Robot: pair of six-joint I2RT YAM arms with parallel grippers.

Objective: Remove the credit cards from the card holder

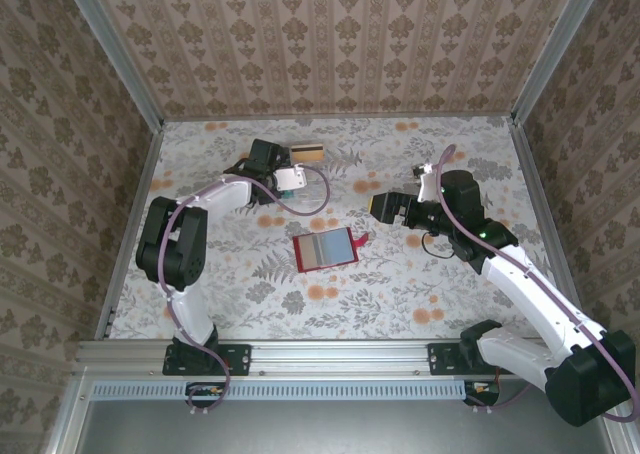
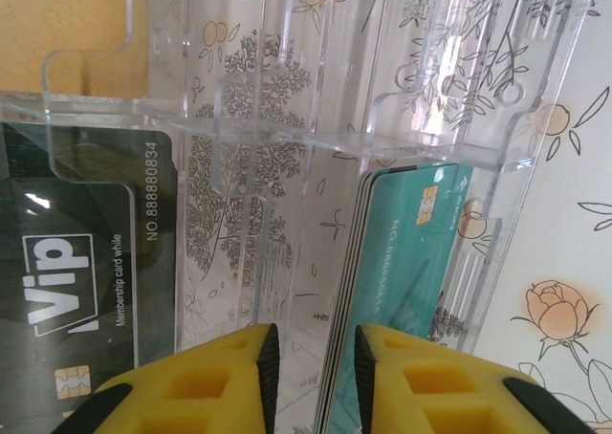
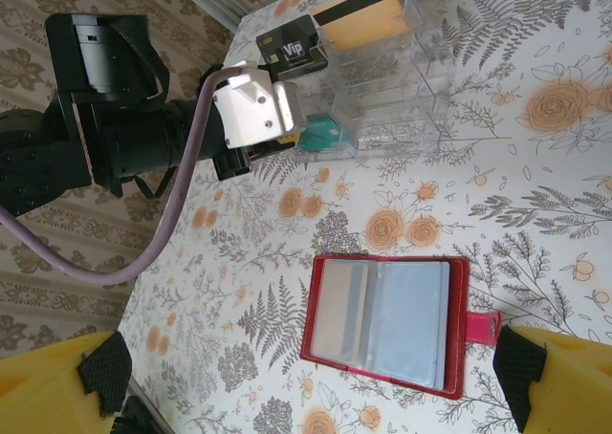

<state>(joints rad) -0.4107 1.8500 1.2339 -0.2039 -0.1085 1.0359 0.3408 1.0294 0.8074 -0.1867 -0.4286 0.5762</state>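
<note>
Card holder: lies open and flat at table centre.
Left gripper: at its 11 o'clock, at the clear rack; jaws slightly parted, nothing clamped.
Right gripper: at 2 o'clock, spread wide, empty.
Risk: left fingers snag the teal card; the unpinned holder slides when pushed.

left tool: jaws slightly apart | clear card rack: black VIP card left, teal card right

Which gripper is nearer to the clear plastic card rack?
Left. The left gripper is right at the rack, fingertips by the teal cards. The right gripper hovers open across the table, beside the red card holder.
</note>
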